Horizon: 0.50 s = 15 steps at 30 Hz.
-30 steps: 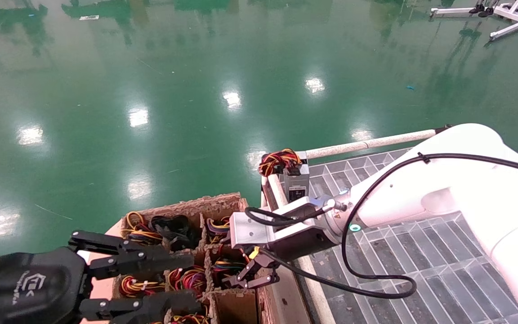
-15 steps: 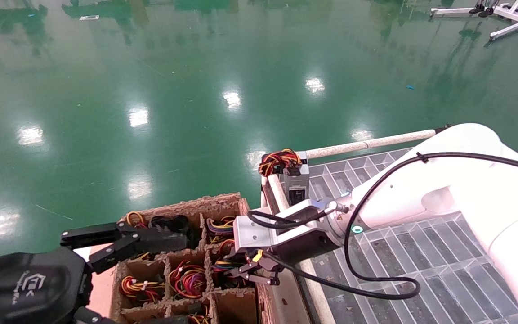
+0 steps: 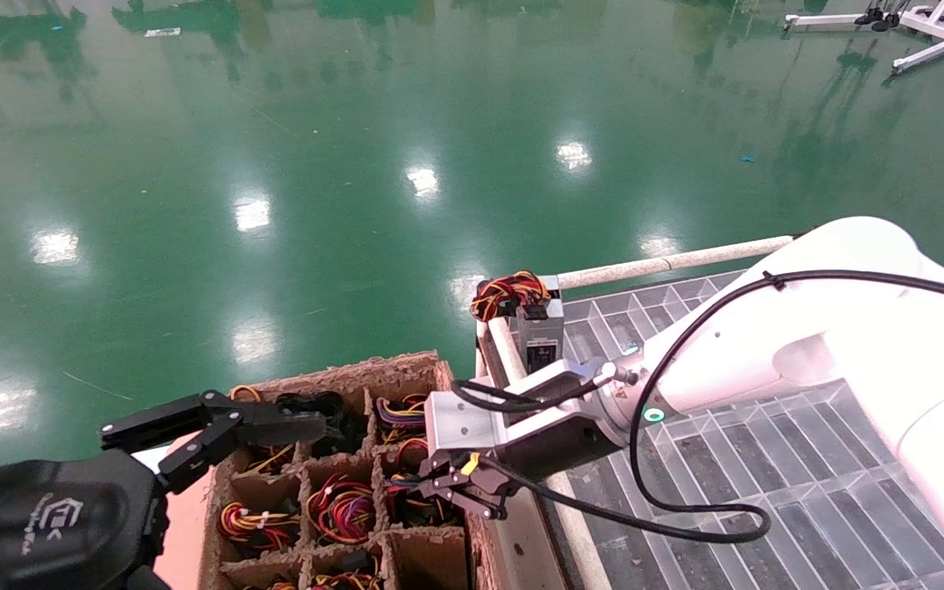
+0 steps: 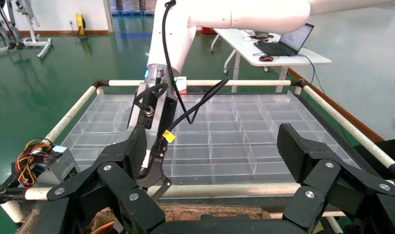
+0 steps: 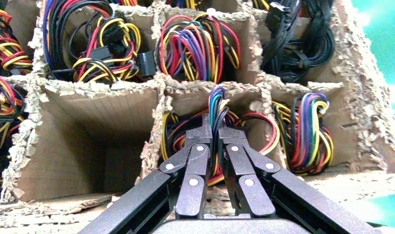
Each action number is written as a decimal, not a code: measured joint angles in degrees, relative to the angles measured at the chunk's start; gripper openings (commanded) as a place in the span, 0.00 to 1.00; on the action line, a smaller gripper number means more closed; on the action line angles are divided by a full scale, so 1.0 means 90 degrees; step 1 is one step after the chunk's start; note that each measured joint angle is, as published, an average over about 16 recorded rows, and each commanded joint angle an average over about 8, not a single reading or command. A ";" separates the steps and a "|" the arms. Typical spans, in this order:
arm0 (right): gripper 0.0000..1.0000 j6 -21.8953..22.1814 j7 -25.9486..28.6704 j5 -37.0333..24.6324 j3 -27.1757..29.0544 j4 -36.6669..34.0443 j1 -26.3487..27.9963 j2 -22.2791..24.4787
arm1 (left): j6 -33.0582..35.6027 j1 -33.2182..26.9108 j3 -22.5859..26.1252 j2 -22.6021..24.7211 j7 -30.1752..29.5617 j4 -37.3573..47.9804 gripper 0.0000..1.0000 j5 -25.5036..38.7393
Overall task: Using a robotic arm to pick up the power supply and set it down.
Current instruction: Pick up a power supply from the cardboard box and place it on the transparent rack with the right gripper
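Two arms are in view, and only the right one is working. The right gripper reaches down into a cardboard box split into cells, at about 6 o'clock in the head view. Its black fingers are pressed together on a thin bunch of coloured wires that rises from the cell below. The power supply sits in that cell; only its tangle of red, yellow and black wire shows, and its grey body is probably hidden underneath.

The robotic arm stretches in from 3 o'clock, its black cable looping loose over a clear plastic tray of small compartments. A second grey box with a tight wire coil stands on the tray's far left corner, at about 12 o'clock from the gripper.

The left gripper hangs spread wide and idle at 8 o'clock, just beside the cardboard box.

To do this step well, the lift should go straight up and slowly, since the grip is on wires alone and the weight hangs below. Torn cardboard walls sit close on each side and could snag the wires. Neighbouring bundles lie near, so any tangle could drag them along.
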 measured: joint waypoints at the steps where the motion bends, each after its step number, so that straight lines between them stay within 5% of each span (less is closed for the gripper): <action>1: 0.00 -0.0015 0.0009 0.0039 0.0016 -0.0005 0.0016 0.0013 | 0.0000 0.0000 0.0000 0.0000 0.0000 0.0000 1.00 0.0000; 15: 0.00 -0.0365 0.0021 0.0777 0.0497 -0.0093 0.0621 0.0376 | -0.0001 0.0000 0.0002 -0.0001 0.0001 0.0000 1.00 -0.0001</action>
